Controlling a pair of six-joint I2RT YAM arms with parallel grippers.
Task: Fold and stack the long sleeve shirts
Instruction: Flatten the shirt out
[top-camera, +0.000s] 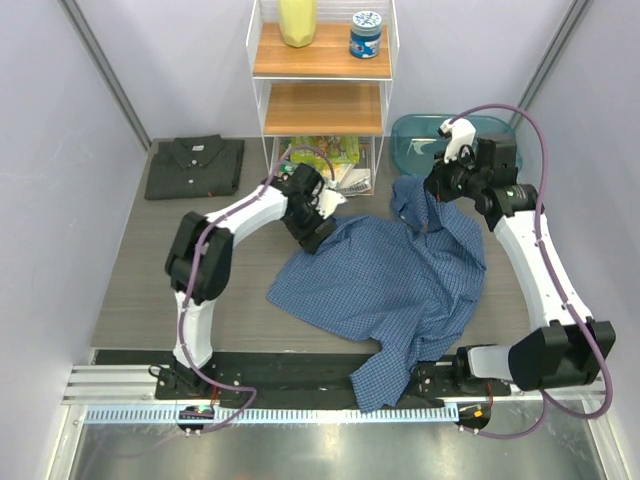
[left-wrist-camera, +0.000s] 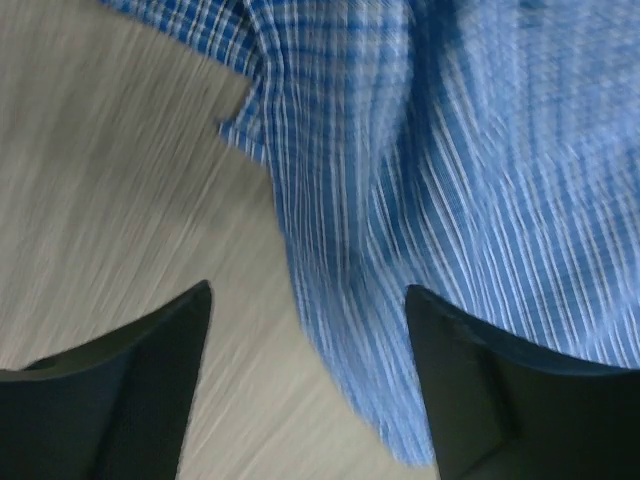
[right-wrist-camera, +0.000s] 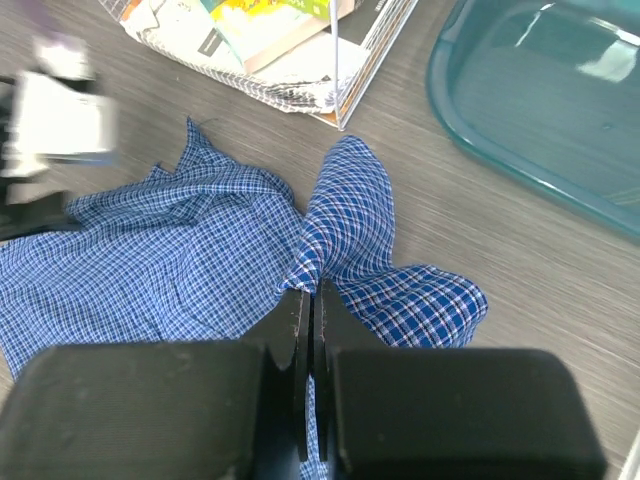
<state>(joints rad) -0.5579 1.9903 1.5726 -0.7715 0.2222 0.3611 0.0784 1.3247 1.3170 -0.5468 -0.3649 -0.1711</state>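
Observation:
The blue check shirt (top-camera: 390, 275) lies spread and rumpled across the table's middle, one sleeve hanging over the near edge. My right gripper (top-camera: 437, 190) is shut on a pinch of its far right cloth (right-wrist-camera: 345, 225) and holds it lifted. My left gripper (top-camera: 318, 232) is open, low over the shirt's far left edge (left-wrist-camera: 420, 200), with cloth between its fingers (left-wrist-camera: 455, 380) and nothing gripped. The dark charcoal shirt (top-camera: 195, 167) lies folded at the far left of the table.
A wire shelf rack (top-camera: 322, 80) with wooden shelves stands at the back, magazines (top-camera: 330, 160) under it, a yellow object and a blue jar on top. A teal tub (top-camera: 430, 135) sits at the back right, also in the right wrist view (right-wrist-camera: 545, 95).

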